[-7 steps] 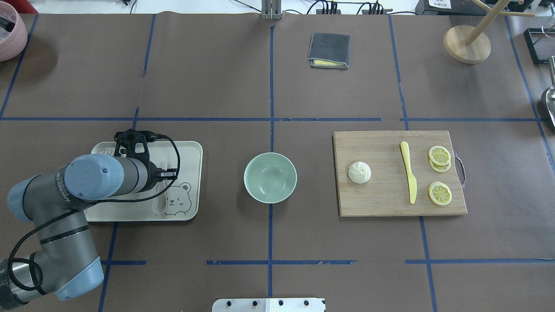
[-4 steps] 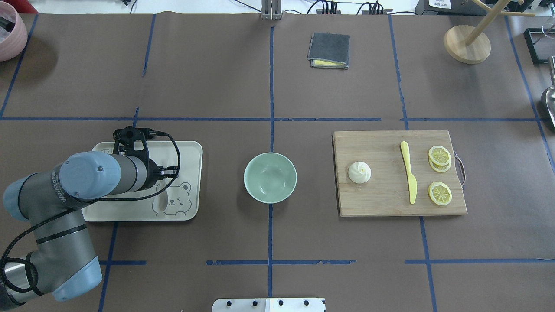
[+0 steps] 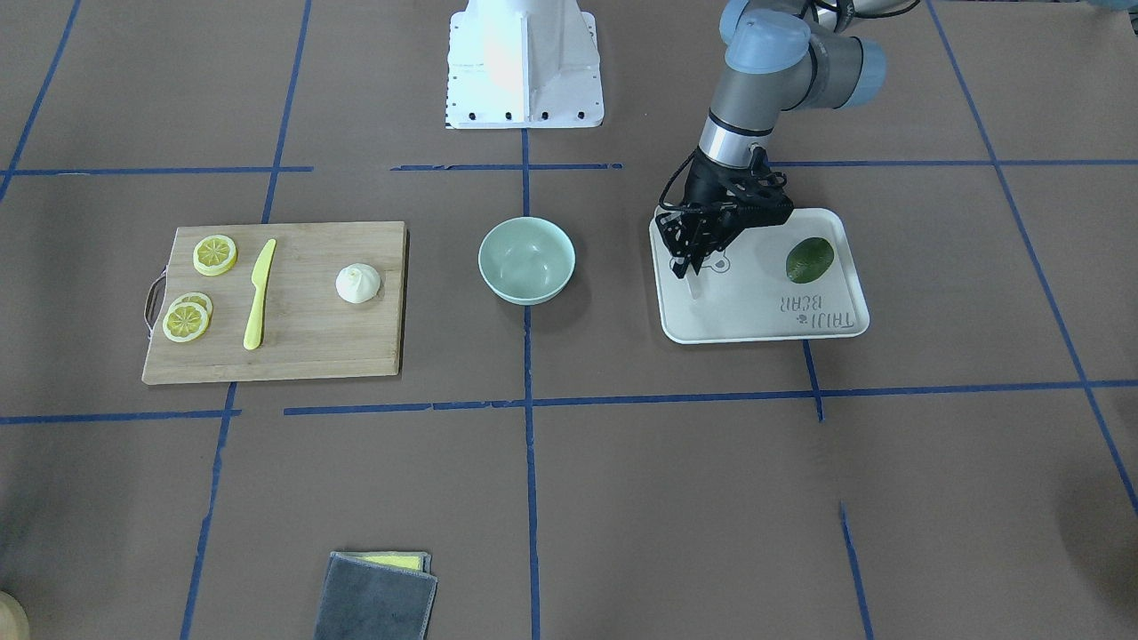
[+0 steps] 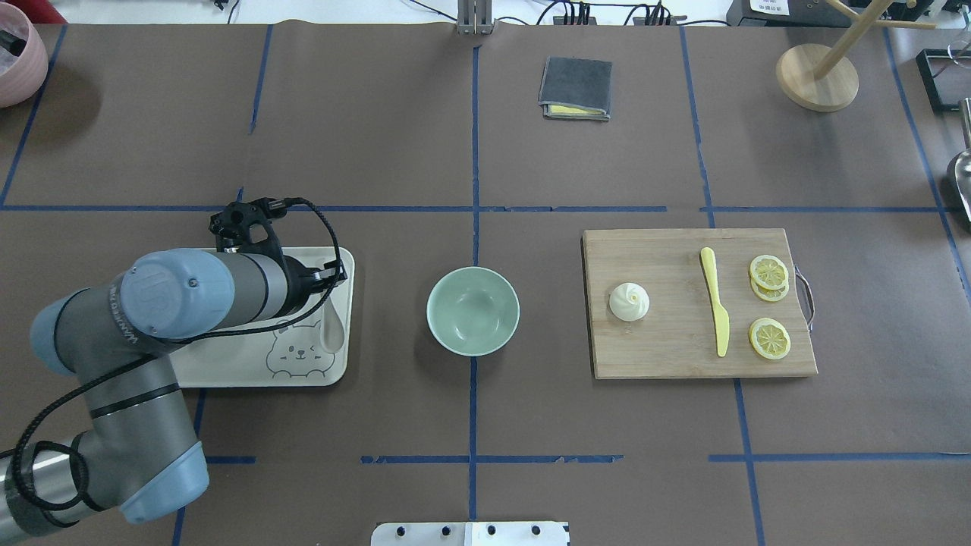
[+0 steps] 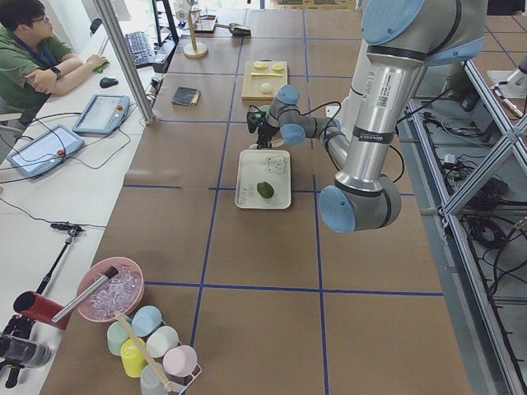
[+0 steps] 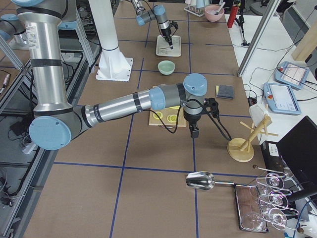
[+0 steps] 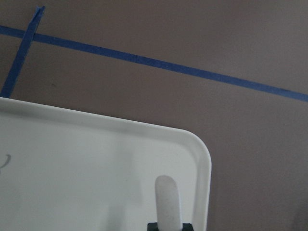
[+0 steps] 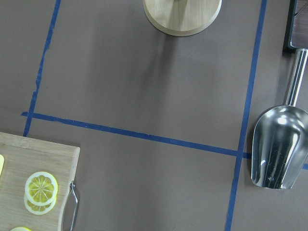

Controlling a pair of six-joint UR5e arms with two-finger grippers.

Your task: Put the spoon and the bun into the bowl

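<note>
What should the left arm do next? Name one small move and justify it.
Probably carry the spoon sideways toward the bowl: the left gripper holds its handle above the tray's corner, and the bowl sits empty beside the tray.

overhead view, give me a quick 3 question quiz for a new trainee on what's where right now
1. Multiple choice: what shares the cutting board with the bun?
A. a yellow knife and lemon slices
B. a metal scoop
C. a grey cloth
2. True or false: the bowl is empty.
3. Fill in: the left end effector grips the ___ above the tray.

Key: 1 A; 2 true; 3 spoon.
</note>
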